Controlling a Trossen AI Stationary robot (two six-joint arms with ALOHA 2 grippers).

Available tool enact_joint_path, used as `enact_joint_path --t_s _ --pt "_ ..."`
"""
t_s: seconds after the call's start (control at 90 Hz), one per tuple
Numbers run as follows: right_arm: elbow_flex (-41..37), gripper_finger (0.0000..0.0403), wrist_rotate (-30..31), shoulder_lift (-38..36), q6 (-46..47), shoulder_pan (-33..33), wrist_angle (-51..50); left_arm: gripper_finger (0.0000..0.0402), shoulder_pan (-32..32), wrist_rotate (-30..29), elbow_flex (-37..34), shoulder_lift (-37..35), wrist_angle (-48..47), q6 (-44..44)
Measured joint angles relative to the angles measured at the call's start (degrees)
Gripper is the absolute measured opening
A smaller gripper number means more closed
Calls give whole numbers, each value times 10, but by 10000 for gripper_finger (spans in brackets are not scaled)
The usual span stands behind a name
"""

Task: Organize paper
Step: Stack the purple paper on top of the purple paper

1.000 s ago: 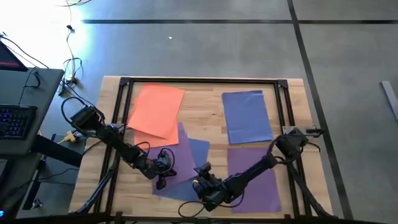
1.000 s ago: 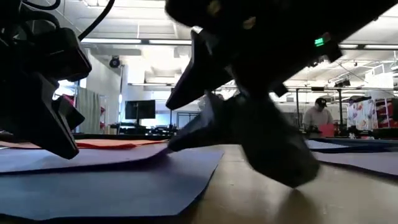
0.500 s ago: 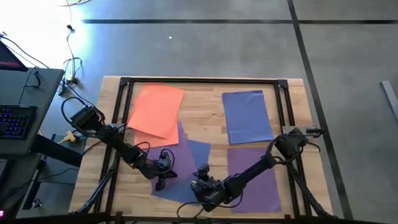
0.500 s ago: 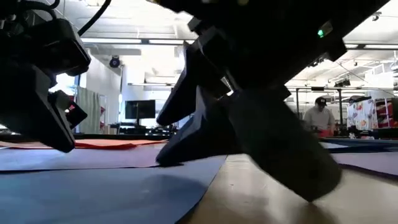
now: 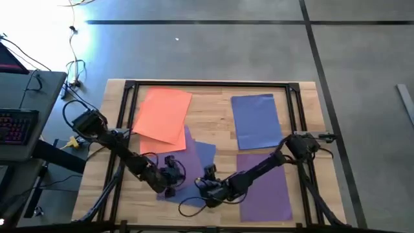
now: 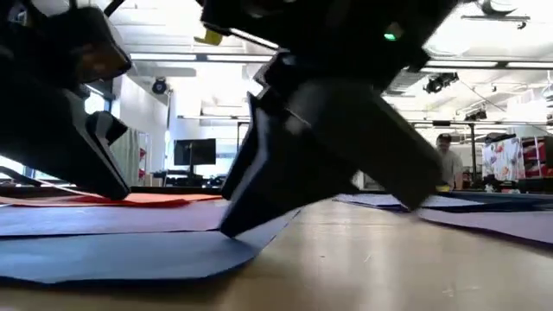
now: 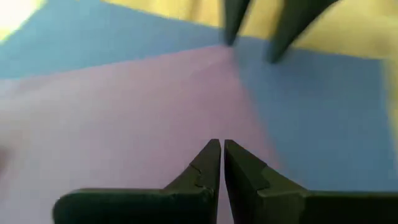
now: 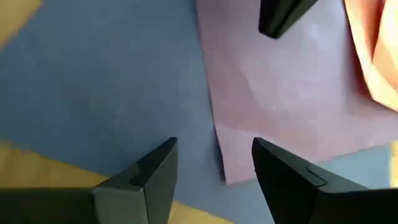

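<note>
The paper lies on the wooden table: an orange stack [image 5: 162, 113] at the far left, a blue sheet [image 5: 257, 121] at the far right, a purple sheet [image 5: 265, 184] at the near right. In the middle a blue sheet [image 8: 106, 81] and a purple sheet [image 7: 124, 112] overlap. My left gripper [image 7: 221, 145] is shut, its tips down over that purple sheet. My right gripper [image 8: 214, 149] is open and astride the seam where the two middle sheets meet, just to the right of the left gripper [image 5: 169, 181]. My left gripper points its shut fingertips down at the middle purple sheet [image 7: 205, 124]; I cannot tell whether they touch it. My right gripper slants down from the table's right. In the low view one fingertip [image 6: 235, 223] meets the middle blue sheet near its near edge [image 6: 216, 246], which is raised a little.
A black frame [image 5: 213, 84] runs round the table top. Bare wood [image 6: 389, 268] shows at the near edge between the sheets. A desk with a keyboard [image 5: 16, 126] stands left of the table. A person [image 6: 447, 162] is far behind the table.
My right gripper has moved toward the table's left and a little toward its far edge, closing on the left gripper. The middle blue sheet's near edge, lower a second ago, is now raised a little. My left gripper has shifted slightly toward the near edge.
</note>
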Motion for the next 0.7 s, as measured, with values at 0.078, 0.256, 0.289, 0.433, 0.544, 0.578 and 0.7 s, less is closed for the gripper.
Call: enact_joint_path --t_s 0.078,0.256,0.289,0.433,0.544,0.578,0.7 --pt "0 196 -52 0 44 -23 5 0 0 0 0 5 -1 -7" --pt "0 231 -102 0 91 -57 8 0 0 21 0 36 32 8" --pt "0 240 -115 0 97 -62 9 0 0 23 0 43 42 10" --pt "1 261 -173 3 114 -78 5 0 -1 42 1 64 98 31" --pt "3 247 -183 9 116 -75 -2 0 -2 49 0 53 107 55" --pt "3 237 -182 9 121 -71 -6 0 -2 50 0 46 103 57" --pt "3 180 -182 8 134 -48 -14 0 -3 47 0 16 82 56"
